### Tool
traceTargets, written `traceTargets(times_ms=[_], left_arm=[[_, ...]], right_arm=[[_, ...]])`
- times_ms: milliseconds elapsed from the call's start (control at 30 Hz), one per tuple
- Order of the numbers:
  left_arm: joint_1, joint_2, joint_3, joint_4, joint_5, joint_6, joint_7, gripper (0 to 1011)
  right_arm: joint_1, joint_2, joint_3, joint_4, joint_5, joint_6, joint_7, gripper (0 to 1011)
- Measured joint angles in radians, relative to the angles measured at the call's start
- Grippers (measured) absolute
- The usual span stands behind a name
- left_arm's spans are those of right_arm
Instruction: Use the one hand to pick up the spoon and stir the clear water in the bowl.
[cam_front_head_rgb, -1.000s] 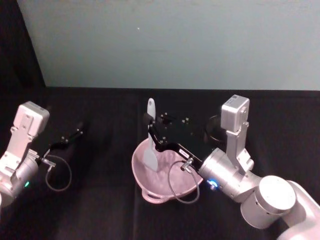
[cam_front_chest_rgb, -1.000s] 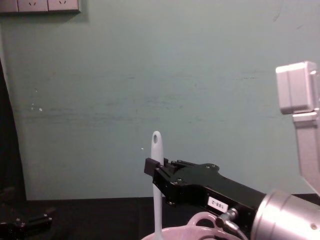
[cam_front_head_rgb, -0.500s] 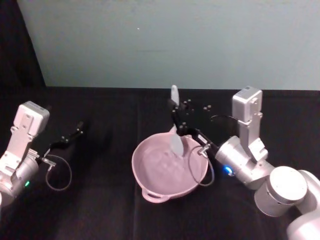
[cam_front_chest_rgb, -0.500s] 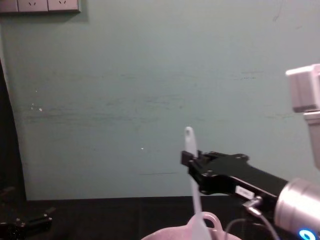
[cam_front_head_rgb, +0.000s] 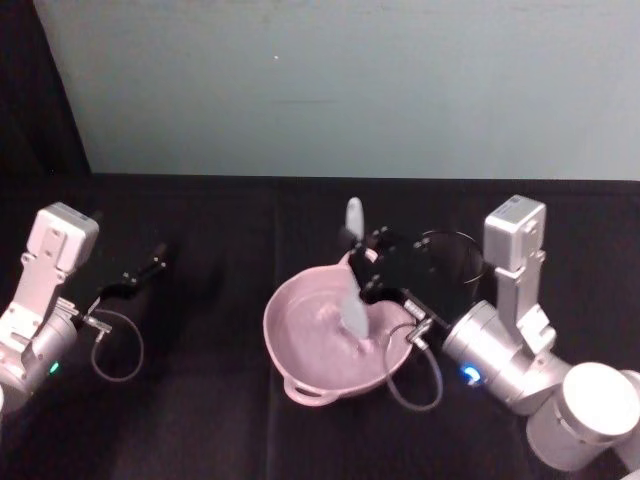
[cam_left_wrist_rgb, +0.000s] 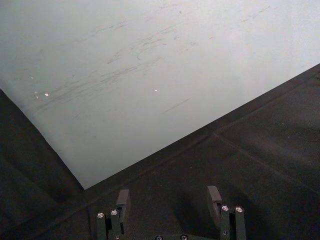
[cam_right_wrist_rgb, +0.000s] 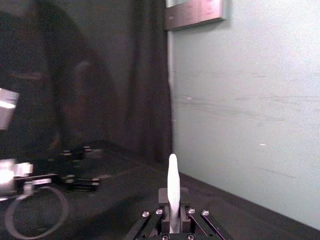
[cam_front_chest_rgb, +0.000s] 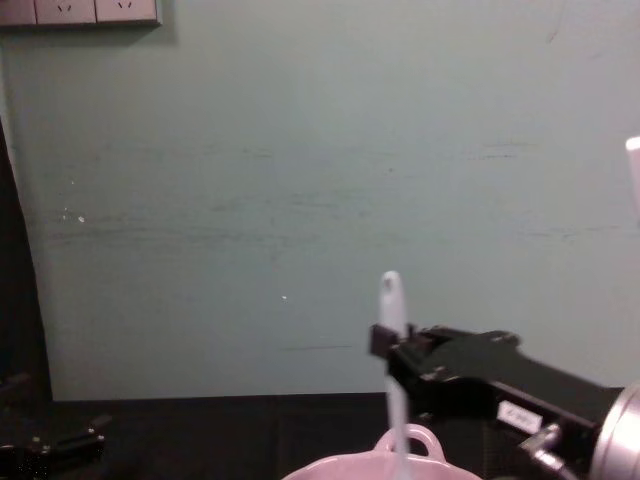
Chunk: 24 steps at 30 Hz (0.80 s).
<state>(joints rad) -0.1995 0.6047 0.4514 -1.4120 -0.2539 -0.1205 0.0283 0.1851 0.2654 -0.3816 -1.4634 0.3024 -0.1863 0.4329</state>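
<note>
The pale pink bowl (cam_front_head_rgb: 272, 332) sits mid-table with water in it, and its rim (cam_front_chest_rgb: 340, 470) and loop handle peek up at the chest view's lower edge. My right gripper (cam_front_head_rgb: 362, 268) reaches in over the bowl's far right rim, shut on the white spoon (cam_front_head_rgb: 353, 285). The spoon stands nearly upright with its flat head down in the water and its holed tip (cam_front_chest_rgb: 391, 288) above the fingers. In the right wrist view the spoon's handle (cam_right_wrist_rgb: 173, 190) rises from between the closed fingers. My left gripper (cam_front_head_rgb: 135, 275) is parked open at the far left, its fingers (cam_left_wrist_rgb: 122, 200) apart over bare cloth.
The table is covered in black cloth and a pale green wall runs close behind it. A dark round cup (cam_front_head_rgb: 447, 252) stands just behind the right gripper. Cable loops hang from both wrists (cam_front_head_rgb: 118, 348). A socket panel (cam_front_chest_rgb: 80, 10) is high on the wall.
The right gripper has carried the spoon a short way from the bowl's left side to about its middle. The left arm has not moved.
</note>
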Motion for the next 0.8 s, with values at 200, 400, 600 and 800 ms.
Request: traceTargets(times_ms=[200, 400, 600, 800], left_arm=[[0.000, 0.000, 0.000, 0.000, 0.000, 0.000, 0.000, 1005], [0.000, 0.000, 0.000, 0.000, 0.000, 0.000, 0.000, 1005], [0.000, 0.000, 0.000, 0.000, 0.000, 0.000, 0.000, 1005], [0.000, 0.000, 0.000, 0.000, 0.000, 0.000, 0.000, 1005]], right_arm=[[0.010, -0.021, -0.035, 0.011, 0.023, -0.005, 0.037, 117], [0.061, -0.059, -0.065, 0.071, 0.031, -0.034, 0.056, 116], [0.127, -0.091, -0.069, 0.169, 0.021, -0.076, 0.051, 117], [0.152, -0.087, -0.047, 0.209, -0.018, -0.092, 0.009, 117]])
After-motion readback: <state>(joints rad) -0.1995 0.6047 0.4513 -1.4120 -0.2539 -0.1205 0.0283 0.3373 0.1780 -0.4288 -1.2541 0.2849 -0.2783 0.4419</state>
